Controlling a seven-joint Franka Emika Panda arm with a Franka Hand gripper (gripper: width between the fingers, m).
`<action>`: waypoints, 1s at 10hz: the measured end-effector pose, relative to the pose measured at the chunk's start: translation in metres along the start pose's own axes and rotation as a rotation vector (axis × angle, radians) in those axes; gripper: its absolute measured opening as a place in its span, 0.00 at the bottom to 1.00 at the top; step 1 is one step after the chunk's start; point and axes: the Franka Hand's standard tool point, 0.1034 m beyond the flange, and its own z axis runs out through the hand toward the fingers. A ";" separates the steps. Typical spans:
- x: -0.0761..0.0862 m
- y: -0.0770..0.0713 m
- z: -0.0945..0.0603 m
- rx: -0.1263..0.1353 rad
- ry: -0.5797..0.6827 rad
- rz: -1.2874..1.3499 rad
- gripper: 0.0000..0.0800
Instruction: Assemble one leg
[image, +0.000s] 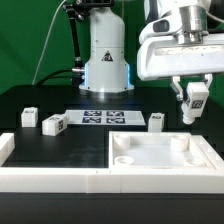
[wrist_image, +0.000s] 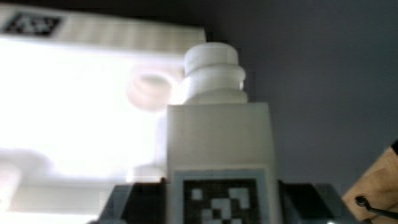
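Observation:
My gripper (image: 193, 108) hangs at the exterior view's right, above the table and above the far right corner of the large white panel (image: 160, 158). It is shut on a leg (image: 195, 100), a small white block with a marker tag. In the wrist view the held leg (wrist_image: 219, 130) stands between the dark fingers (wrist_image: 135, 203), its tag toward the camera and its round peg end pointing away over the panel (wrist_image: 71, 100). Three more legs lie on the table: one (image: 29, 117) at far left, one (image: 53, 124) beside it, one (image: 156, 121) right of the marker board.
The marker board (image: 103, 118) lies flat at the table's middle back. A white frame rail (image: 50, 180) runs along the front and left edge. The robot base (image: 106, 60) stands behind the board.

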 end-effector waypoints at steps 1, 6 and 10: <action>0.014 -0.002 -0.001 0.008 -0.003 0.006 0.36; 0.021 -0.001 -0.001 0.008 0.002 0.002 0.36; 0.065 0.016 0.010 0.012 -0.005 0.009 0.36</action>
